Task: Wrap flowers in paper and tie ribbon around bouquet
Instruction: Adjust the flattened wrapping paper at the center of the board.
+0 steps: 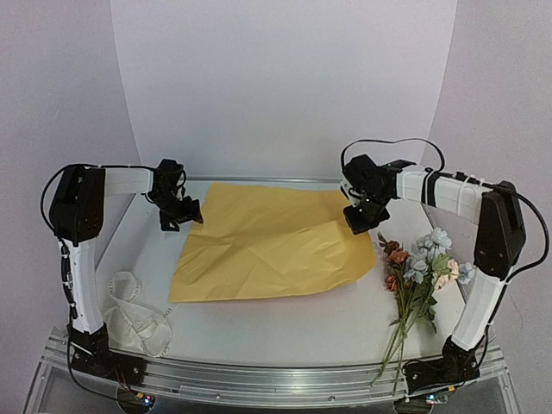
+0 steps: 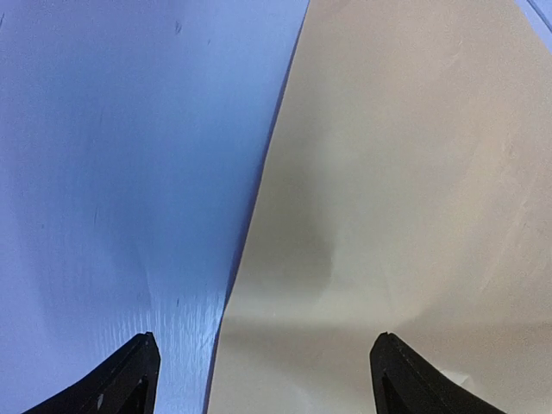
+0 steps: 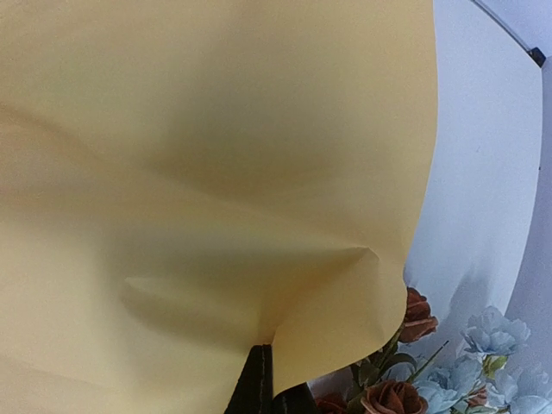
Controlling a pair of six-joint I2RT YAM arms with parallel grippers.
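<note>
Paper (image 1: 272, 241), a large creased sheet shown yellow face up, is spread across the middle of the table (image 1: 285, 323). It is judged light, thin and floppy, easily creased or torn, and best taken by a corner or edge rather than mid-sheet. Its far right corner is seen pinched and slightly buckled in the closed right gripper (image 1: 360, 220). The left gripper (image 1: 181, 211) is held with jaws wide apart over the far left edge, gripping nothing. Flowers (image 1: 418, 267) in pale blue, peach and rust, on thin green stems, are laid just right of the sheet. Ribbon (image 1: 134, 319) is heaped near the left arm's base.
</note>
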